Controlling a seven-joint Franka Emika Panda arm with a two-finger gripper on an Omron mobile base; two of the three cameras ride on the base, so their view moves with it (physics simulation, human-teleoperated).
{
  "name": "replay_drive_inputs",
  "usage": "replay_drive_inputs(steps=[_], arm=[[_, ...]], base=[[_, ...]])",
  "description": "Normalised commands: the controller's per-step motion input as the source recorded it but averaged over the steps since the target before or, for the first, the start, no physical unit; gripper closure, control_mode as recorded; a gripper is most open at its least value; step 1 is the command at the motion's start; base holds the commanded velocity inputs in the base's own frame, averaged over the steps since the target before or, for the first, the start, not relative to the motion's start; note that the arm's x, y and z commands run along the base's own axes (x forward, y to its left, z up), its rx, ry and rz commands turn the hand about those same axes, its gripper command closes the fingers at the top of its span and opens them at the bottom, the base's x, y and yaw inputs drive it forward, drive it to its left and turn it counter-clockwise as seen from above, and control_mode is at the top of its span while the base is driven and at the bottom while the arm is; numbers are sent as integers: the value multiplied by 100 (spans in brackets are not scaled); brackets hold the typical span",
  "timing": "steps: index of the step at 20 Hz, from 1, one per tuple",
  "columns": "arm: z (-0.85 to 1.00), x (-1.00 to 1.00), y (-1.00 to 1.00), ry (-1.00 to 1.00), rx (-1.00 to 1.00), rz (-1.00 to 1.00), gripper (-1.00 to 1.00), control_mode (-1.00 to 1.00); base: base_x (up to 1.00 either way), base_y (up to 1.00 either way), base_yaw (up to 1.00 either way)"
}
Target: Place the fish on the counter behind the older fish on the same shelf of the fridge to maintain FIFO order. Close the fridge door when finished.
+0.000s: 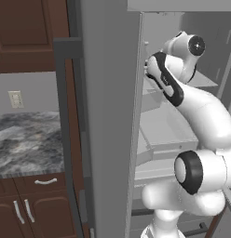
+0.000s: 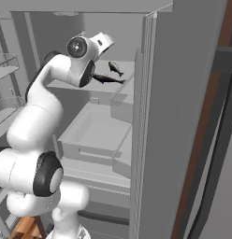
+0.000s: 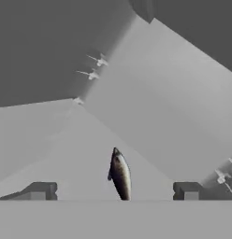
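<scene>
Dark grey slender fish [image 3: 120, 176] lies on flat pale grey fridge shelf [image 2: 119, 95], between tool [image 3: 113, 191] fingertips [image 3: 40, 191] but touching neither. Tool jaws spread wide, nothing gripped. Right base view: two near-identical dark fish on same shelf, one [image 2: 107, 79] close beside white arm's wrist, second [image 2: 115, 68] further back toward rear wall, slightly apart; cannot tell which is newer. Pale drawer bin [image 2: 97, 133] below shelf. Tall grey fridge door [image 1: 108, 116] stands open. Grey-white marbled stone bench [image 1: 26, 142] at left, well apart, dark brown cabinets [image 1: 24, 209] beneath.
</scene>
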Motion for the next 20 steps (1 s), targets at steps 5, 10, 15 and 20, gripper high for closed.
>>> replay_drive_inputs(steps=[5,10,15,20], arm=[[33,-100,0,-2,18,-12,-100,-100],[9,-100,-1,0,22,-17,-100,-100],[-11,-100,-5,0,16,-16,-100,-100],[-15,-100,-24,1,13,-9,-100,-100]], base=[[0,0,0],[0,0,0],[0,0,0],[0,0,0]])
